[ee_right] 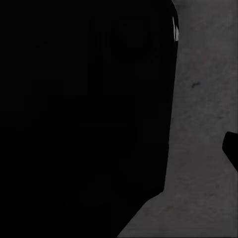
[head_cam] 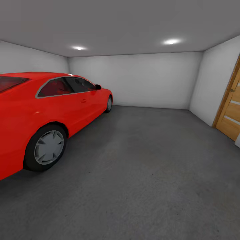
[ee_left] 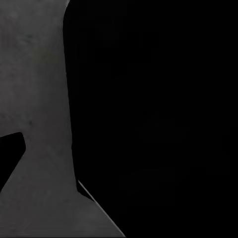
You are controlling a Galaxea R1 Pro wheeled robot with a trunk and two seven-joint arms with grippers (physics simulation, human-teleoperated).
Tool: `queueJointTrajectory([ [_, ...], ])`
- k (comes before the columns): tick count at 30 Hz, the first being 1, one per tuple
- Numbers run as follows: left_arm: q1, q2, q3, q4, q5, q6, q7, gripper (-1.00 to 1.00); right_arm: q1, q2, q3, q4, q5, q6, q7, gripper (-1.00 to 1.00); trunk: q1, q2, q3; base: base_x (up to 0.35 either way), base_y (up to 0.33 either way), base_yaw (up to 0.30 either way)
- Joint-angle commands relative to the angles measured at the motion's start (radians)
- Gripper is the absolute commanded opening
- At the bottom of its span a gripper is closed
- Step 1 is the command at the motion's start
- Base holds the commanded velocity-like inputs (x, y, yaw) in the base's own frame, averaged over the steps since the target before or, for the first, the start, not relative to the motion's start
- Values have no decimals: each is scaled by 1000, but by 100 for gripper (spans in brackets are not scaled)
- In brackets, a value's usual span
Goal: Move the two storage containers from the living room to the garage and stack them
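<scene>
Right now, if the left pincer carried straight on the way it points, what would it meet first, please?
Most likely the grey concrete floor, which lies beyond a large dark shape in the left wrist view; nothing else shows in that line, though depth is unclear.

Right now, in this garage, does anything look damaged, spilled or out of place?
Nothing stands out. The red car stands parked along the left wall, the grey floor looks clean and dry, and the wooden door at the right looks intact.

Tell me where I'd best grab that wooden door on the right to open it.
Probably the small handle on the wooden door, at its edge nearer the back wall. Approach from the garage side, squarely to the door; its flat panels offer nothing else to grip.
</scene>
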Motion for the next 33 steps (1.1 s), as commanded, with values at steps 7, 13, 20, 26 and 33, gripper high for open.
queueJointTrajectory([
  [7, -2, 11, 1, -19, 2, -17, 2, 100, -3, 5, 40, -6, 0, -9, 4, 100, 0, 0, 0, 0, 0, 0],
  [13, -1, 14, 2, -51, 2, -26, 2, 100, -3, 5, 73, -6, -34, -25, 5, 100, 0, 0, 0, 0, 0, -24],
  [20, -1, 14, 2, -52, 2, -26, 2, 100, -3, 5, 113, -6, -73, -25, 5, 100, 0, 0, 0, 0, 0, -235],
  [26, -1, 14, 2, -52, 2, -26, 2, 100, -3, 5, 147, -6, -107, -25, 5, 100, 0, 0, 0, 0, 0, -279],
  [33, -1, 14, 2, -52, 2, -26, 2, 100, -3, 5, 495, -6, -133, -26, 5, 100, 0, 0, 0, 0, 0, -282],
])
